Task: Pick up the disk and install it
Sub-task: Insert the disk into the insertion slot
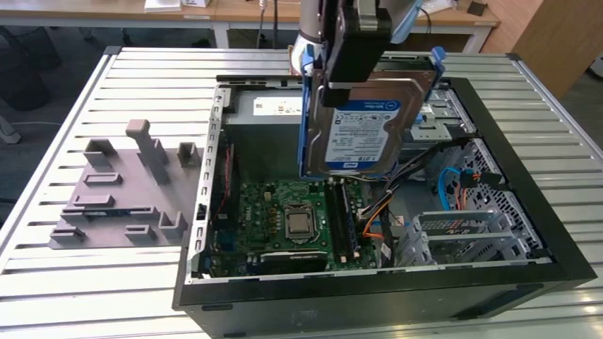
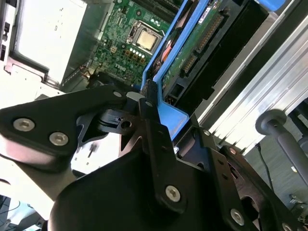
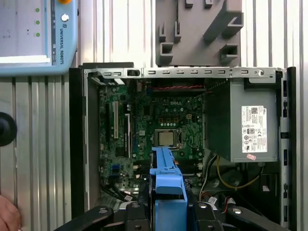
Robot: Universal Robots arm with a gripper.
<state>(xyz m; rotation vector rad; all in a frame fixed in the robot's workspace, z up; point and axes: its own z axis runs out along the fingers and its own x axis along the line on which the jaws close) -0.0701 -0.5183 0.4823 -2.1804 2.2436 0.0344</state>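
Note:
The disk, a silver hard drive with a blue-and-white label and a blue bracket, hangs upright on its edge over the open computer case. My gripper is shut on its upper edge, holding it above the motherboard. In the second wrist view the black fingers clamp the blue bracket of the disk. In the first wrist view the disk's bracket rises edge-on from the gripper, over the case's inside.
A grey slotted stand lies on the slatted table at the exterior view's left of the case. Inside the case are a grey power supply, cables and a metal drive cage. A teach pendant and a person's hand are beside the case.

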